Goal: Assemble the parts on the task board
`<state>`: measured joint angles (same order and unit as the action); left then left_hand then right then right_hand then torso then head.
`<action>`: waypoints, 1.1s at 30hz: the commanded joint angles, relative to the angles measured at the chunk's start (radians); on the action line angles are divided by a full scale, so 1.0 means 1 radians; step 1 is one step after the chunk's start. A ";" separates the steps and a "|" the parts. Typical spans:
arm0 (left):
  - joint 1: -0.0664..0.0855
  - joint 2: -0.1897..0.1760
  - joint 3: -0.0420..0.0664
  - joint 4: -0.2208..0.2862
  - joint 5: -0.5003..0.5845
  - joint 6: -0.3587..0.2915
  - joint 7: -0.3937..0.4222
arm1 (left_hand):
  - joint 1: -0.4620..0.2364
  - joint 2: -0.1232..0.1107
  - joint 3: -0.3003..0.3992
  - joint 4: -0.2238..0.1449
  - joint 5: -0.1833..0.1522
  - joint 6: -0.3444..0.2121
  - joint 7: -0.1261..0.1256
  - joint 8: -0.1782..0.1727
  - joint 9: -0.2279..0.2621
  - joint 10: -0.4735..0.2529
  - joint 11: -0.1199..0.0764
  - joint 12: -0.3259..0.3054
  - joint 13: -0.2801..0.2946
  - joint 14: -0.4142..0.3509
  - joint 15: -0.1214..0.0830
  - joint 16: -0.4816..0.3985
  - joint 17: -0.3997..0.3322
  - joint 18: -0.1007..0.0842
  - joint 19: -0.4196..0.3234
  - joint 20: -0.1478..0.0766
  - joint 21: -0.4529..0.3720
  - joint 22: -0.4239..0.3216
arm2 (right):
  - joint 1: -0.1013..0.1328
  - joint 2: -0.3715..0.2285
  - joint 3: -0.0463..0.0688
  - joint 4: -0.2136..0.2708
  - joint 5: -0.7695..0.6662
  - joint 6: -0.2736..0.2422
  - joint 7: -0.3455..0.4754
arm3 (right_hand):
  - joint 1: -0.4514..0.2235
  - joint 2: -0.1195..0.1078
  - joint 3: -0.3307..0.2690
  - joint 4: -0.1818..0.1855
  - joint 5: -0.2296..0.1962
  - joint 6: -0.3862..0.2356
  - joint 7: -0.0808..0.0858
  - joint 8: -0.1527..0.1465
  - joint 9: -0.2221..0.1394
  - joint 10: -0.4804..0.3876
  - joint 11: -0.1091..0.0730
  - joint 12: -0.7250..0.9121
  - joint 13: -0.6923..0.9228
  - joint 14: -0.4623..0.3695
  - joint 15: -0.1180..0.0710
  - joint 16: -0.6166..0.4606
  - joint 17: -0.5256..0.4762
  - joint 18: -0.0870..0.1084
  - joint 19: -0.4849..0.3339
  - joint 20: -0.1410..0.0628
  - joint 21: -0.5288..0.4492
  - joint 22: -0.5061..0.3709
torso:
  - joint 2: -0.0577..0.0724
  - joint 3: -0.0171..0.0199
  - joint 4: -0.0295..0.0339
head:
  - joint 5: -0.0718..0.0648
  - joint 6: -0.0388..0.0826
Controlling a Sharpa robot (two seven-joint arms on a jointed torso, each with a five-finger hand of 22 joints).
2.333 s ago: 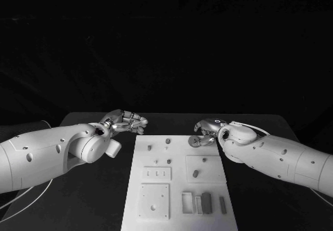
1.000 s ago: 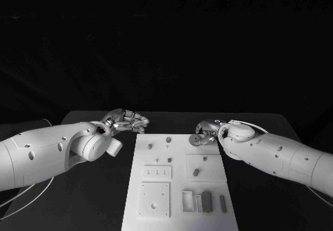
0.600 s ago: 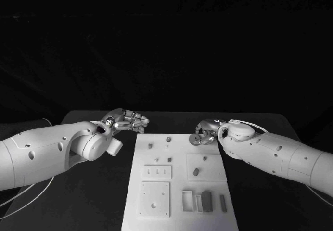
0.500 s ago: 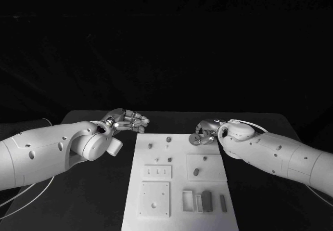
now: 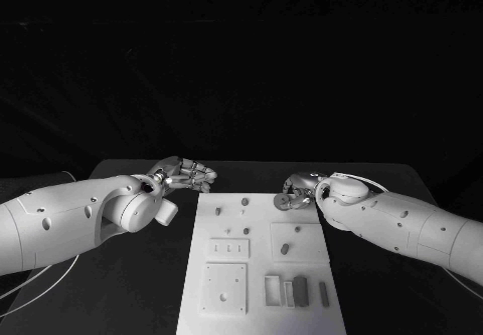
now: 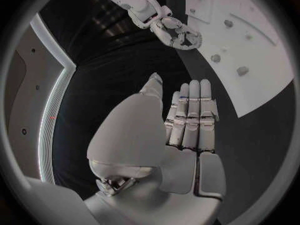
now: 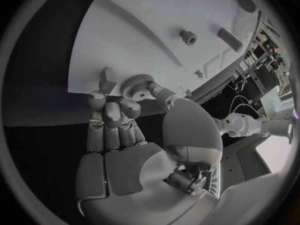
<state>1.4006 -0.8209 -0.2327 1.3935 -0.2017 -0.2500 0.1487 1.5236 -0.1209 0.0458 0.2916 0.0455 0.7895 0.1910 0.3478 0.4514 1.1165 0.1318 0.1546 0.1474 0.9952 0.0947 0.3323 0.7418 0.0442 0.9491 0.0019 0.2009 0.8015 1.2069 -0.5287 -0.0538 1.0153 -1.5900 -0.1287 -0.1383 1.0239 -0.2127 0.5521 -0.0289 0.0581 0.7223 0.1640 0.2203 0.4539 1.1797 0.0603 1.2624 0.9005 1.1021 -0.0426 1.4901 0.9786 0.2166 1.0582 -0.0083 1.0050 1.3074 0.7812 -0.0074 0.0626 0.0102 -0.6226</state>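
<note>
progress: early I'd guess, most parts still lay loose on the task board [image 5: 259, 279] | right hand [image 5: 297, 192] pinched a small ridged gear [image 7: 137, 85] at the board's far right corner | left hand [image 5: 183, 174] off the board's far left corner, fingers straight, together, holding nothing | board matte white, parts small, dull grey

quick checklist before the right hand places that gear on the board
1. Gear held in right hand: ok.
2. Gear over the board, at its far right corner: ok.
3. Left hand off the board, fingers together, holding nothing: ok.
4. Target peg for the gear: cannot tell.
5. Gear level: cannot tell.
6. Other parts clear of the right hand: no, small block right at its fingertips.
</note>
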 commanded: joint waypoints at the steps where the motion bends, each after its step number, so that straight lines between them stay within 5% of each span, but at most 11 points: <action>1: 0.001 0.001 0.001 0.004 -0.003 0.014 0.005 | -0.007 -0.001 0.004 0.001 0.003 -0.001 0.003 -0.005 0.002 0.007 0.003 -0.005 0.001 0.007 0.002 -0.006 0.002 0.015 0.003 -0.004 -0.006 0.002 | -0.001 0.001 -0.001 0.009 -0.022 -0.003 0.000 | 0.000 0.006 -0.001 -0.002 0.003 0.007 0.002 0.004 0.001 -0.002 -0.006 0.003 0.001 0.000 -0.004 0.004 0.001 0.045 -0.002 -0.007 0.003 0.017 | 0.000 -0.0002 -0.0004 | 0.000 0.000; 3: 0.001 0.000 0.001 0.004 -0.003 0.014 0.004 | -0.007 -0.001 0.004 0.001 0.003 -0.001 0.003 -0.005 0.002 0.007 0.003 -0.005 0.001 0.007 0.002 -0.006 0.002 0.015 0.003 -0.004 -0.006 0.002 | -0.001 0.000 -0.001 0.015 -0.026 -0.009 -0.001 | 0.000 0.006 -0.001 -0.002 0.003 0.007 0.002 0.004 0.001 -0.002 -0.006 0.003 0.001 0.000 -0.004 0.004 0.001 0.045 -0.002 -0.007 0.003 0.017 | 0.000 -0.0002 -0.0004 | 0.000 0.000; 4: 0.001 -0.001 0.001 0.004 -0.003 0.013 0.004 | -0.007 -0.002 0.004 0.001 0.003 -0.001 0.003 -0.005 0.002 0.007 0.003 -0.005 0.001 0.007 0.002 -0.006 0.002 0.015 0.003 -0.004 -0.006 0.002 | -0.001 -0.002 -0.001 0.019 -0.029 -0.012 -0.002 | 0.057 0.110 0.036 -0.045 0.159 0.099 -0.007 0.059 0.027 0.017 -0.028 0.018 0.004 0.028 -0.011 0.023 0.032 0.042 0.002 -0.016 0.017 0.025 | 0.000 -0.0002 -0.0004 | 0.000 0.000; 22: 0.001 -0.009 0.002 0.009 -0.003 0.007 0.005 | -0.007 -0.002 0.004 0.000 0.003 -0.001 0.003 -0.005 0.002 0.007 0.003 -0.005 0.001 0.007 0.002 -0.007 0.002 0.015 0.003 -0.004 -0.006 0.002 | 0.014 -0.038 -0.001 0.116 -0.091 -0.086 -0.039 | 0.059 0.113 0.038 -0.046 0.165 0.103 -0.008 0.061 0.028 0.018 -0.029 0.019 0.005 0.029 -0.011 0.023 0.033 0.041 0.002 -0.016 0.017 0.025 | -0.001 -0.0002 -0.0017 | -0.001 0.005; 24: 0.001 -0.010 0.002 0.009 -0.003 0.006 0.006 | -0.006 -0.003 0.004 0.000 0.003 -0.001 0.003 -0.006 0.002 0.007 0.002 -0.005 0.001 0.007 0.003 -0.007 0.002 0.015 0.003 -0.004 -0.007 0.002 | 0.017 -0.041 -0.001 0.128 -0.095 -0.092 -0.044 | 0.052 0.143 0.019 -0.069 0.203 0.108 -0.011 0.064 0.029 0.022 -0.022 0.019 0.003 0.041 -0.019 0.028 0.044 0.045 0.003 -0.017 0.025 0.025 | -0.001 -0.0005 -0.0020 | -0.002 0.007; 25: 0.001 -0.011 0.002 0.010 -0.003 0.006 0.006 | -0.006 -0.003 0.004 0.000 0.003 -0.001 0.003 -0.006 0.002 0.007 0.002 -0.005 0.001 0.006 0.003 -0.007 0.002 0.015 0.002 -0.004 -0.007 0.002 | 0.019 -0.044 -0.001 0.138 -0.100 -0.096 -0.046 | 0.011 0.194 -0.055 -0.160 0.239 0.112 -0.016 0.063 0.026 0.030 -0.025 0.014 -0.006 0.044 -0.018 0.029 0.039 0.045 -0.006 -0.013 0.043 0.022 | -0.001 -0.0005 -0.0020 | -0.001 0.008; 33: 0.002 -0.013 0.002 0.011 -0.003 0.003 0.007 | -0.006 -0.004 0.004 0.000 0.003 -0.001 0.003 -0.006 0.002 0.007 0.002 -0.005 0.001 0.006 0.003 -0.008 0.003 0.015 0.002 -0.004 -0.007 0.002 | 0.030 -0.040 0.000 0.247 -0.136 -0.117 -0.070 | -0.012 0.202 -0.053 -0.192 0.228 0.121 -0.014 0.058 0.015 0.032 -0.023 0.011 -0.011 0.047 -0.023 0.028 0.035 0.045 -0.007 -0.009 0.043 0.016 | -0.002 0.0004 -0.0028 | 0.001 0.010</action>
<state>1.4009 -0.8358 -0.2318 1.4023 -0.2029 -0.2508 0.1480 1.5236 -0.1209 0.0458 0.2916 0.0455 0.7895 0.1910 0.3478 0.4523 1.1165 0.1318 0.1546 0.1476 0.9952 0.0947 0.3283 0.7433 0.0441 0.9490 0.0019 0.1970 0.8022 1.2363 -0.5747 -0.0537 1.2480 -1.6836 -0.2242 -0.1883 0.9863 -0.0455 0.5010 -0.2157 0.2874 0.7836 0.1422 0.2472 0.4557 1.2065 0.0373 1.2779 0.8899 1.1427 -0.0618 1.5163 1.0143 0.2162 1.0549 -0.0182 1.0434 1.3073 0.7800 -0.0076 0.0604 0.0098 -0.6132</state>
